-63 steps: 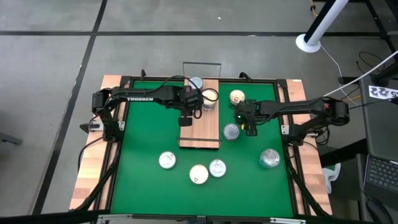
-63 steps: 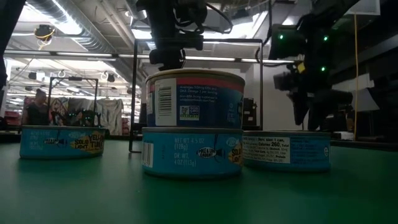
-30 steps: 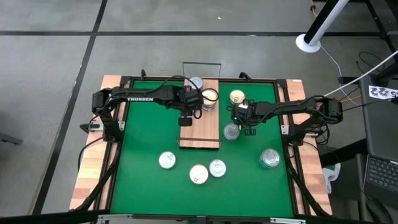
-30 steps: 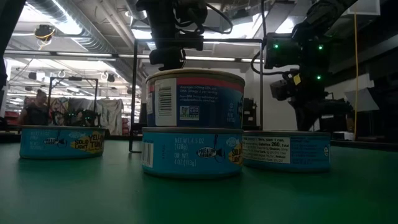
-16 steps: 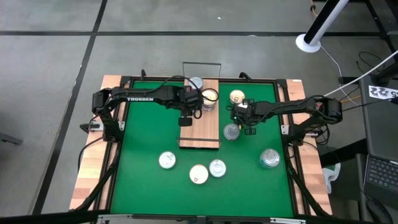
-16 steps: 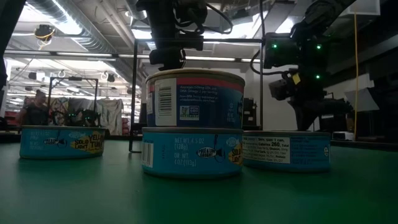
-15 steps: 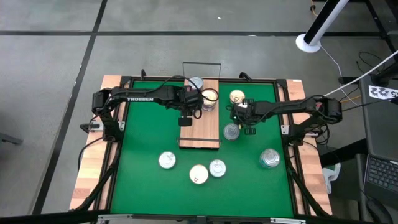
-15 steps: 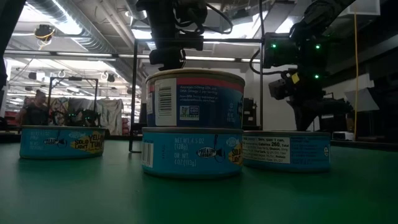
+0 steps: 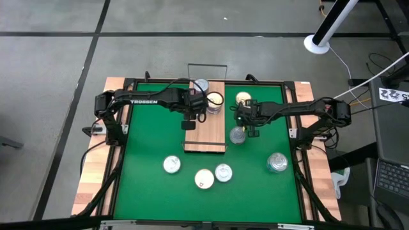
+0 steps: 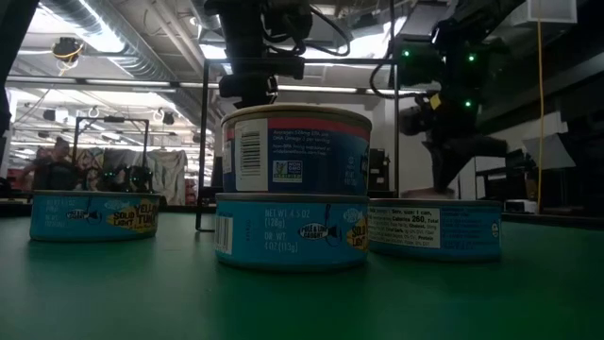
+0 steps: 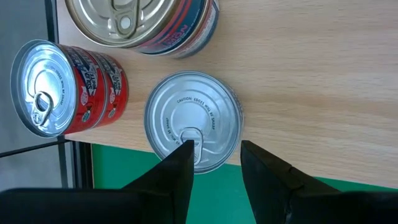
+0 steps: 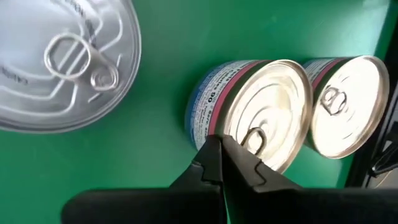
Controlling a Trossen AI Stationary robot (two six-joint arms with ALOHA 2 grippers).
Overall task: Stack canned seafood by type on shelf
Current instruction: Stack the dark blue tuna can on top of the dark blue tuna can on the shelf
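Observation:
The wooden shelf (image 9: 206, 121) lies on the green mat. On it stand a red stack of tins (image 11: 62, 87), a cream-gold tin with a red and blue label (image 11: 140, 22) and a plain silver tin (image 11: 193, 121). My left gripper (image 11: 214, 158) is open above the silver tin, its fingers apart over the tin's near rim. My right gripper (image 12: 221, 152) is shut over the mat beside a cream-gold tin (image 12: 261, 118), between it and a silver tin (image 9: 238, 135). It also shows in the high view (image 9: 246, 120).
Near the table's front stand a tin (image 9: 171, 165), a two-tin stack (image 10: 294, 189) and a tin (image 9: 223, 172) beside it. A larger silver tin (image 9: 276, 162) sits at the right. The shelf's wire rail (image 9: 207, 65) rises at its far end.
My right gripper has gone toward the table's left and far edge and a little up, nearer the shelf and the cream-gold tin on the mat. The tins have stayed where they were.

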